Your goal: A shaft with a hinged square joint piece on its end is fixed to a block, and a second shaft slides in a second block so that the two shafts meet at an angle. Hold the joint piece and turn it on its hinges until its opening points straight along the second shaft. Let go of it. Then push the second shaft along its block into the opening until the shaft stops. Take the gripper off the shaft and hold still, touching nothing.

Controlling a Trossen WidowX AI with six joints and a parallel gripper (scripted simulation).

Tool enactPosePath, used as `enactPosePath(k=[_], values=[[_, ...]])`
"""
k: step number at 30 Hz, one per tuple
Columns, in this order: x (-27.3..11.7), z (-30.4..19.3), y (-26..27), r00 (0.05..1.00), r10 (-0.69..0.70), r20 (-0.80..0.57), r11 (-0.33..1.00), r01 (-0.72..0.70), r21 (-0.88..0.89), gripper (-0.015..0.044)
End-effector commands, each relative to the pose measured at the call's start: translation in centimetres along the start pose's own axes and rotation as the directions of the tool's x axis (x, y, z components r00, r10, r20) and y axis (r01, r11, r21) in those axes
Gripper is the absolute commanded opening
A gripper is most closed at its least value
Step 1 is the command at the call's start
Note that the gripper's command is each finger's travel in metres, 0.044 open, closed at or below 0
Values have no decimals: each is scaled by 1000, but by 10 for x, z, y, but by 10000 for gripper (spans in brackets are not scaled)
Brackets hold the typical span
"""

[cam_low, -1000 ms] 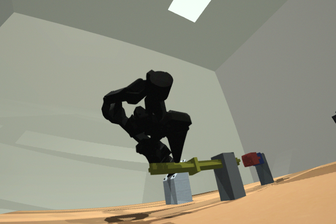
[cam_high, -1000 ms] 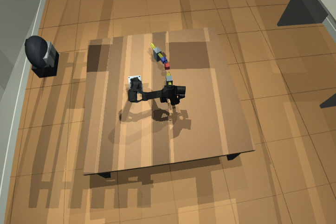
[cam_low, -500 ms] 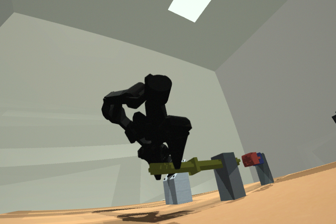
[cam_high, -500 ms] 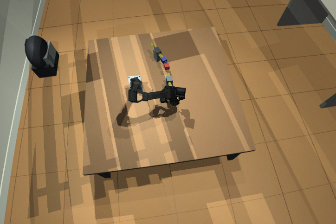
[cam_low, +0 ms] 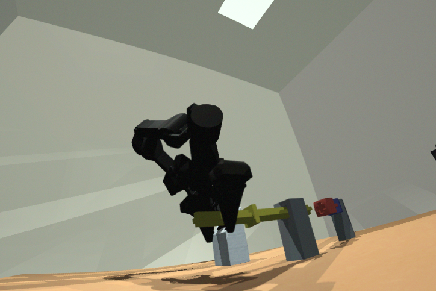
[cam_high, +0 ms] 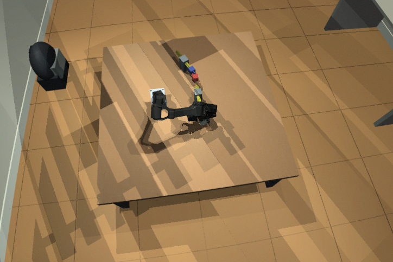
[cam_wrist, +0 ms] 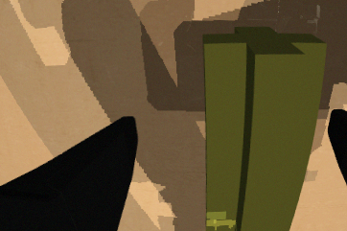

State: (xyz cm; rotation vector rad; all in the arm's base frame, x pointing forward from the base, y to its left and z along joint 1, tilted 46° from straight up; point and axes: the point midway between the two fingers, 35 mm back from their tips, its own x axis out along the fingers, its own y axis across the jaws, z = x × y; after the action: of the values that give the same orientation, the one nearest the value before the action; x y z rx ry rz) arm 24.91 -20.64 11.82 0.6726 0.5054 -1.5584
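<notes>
The second shaft [cam_high: 198, 98] [cam_low: 206, 219] [cam_wrist: 288, 114] is yellow-green with a cross-shaped section. It passes through the second block [cam_high: 197, 92] [cam_low: 299, 231]. Its collar [cam_low: 252, 215] sits on the gripper side of the block. My gripper [cam_low: 220, 232] [cam_wrist: 238, 125] is open, with its fingers on either side of the shaft's outer part and gaps visible in the wrist view. The red joint piece [cam_high: 195, 76] [cam_low: 322, 207] hangs on the blue hinge part [cam_high: 191, 69] on the first shaft [cam_high: 187, 64]. Its opening faces roughly toward the second shaft's near tip, with a gap between; the exact angle cannot be told.
The first block [cam_high: 183, 60] [cam_low: 344, 225] stands farther back on the table [cam_high: 247, 154]. The arm's pale base [cam_low: 232, 248] is left of the second block in the overhead view. The arm's shadow falls around the shaft's outer end.
</notes>
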Motion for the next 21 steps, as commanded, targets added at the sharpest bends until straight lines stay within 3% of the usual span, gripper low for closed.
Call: enactPosePath(k=[1,8,18,21], values=[[1,-1,0,1000,1,-3,1000,-1,-4,282],[1,-1,0,1000,1,-3,1000,-1,-4,102],[1,-1,0,1000,1,-3,1000,-1,-4,102],[1,-1,0,1000,1,-3,1000,-1,-4,67]])
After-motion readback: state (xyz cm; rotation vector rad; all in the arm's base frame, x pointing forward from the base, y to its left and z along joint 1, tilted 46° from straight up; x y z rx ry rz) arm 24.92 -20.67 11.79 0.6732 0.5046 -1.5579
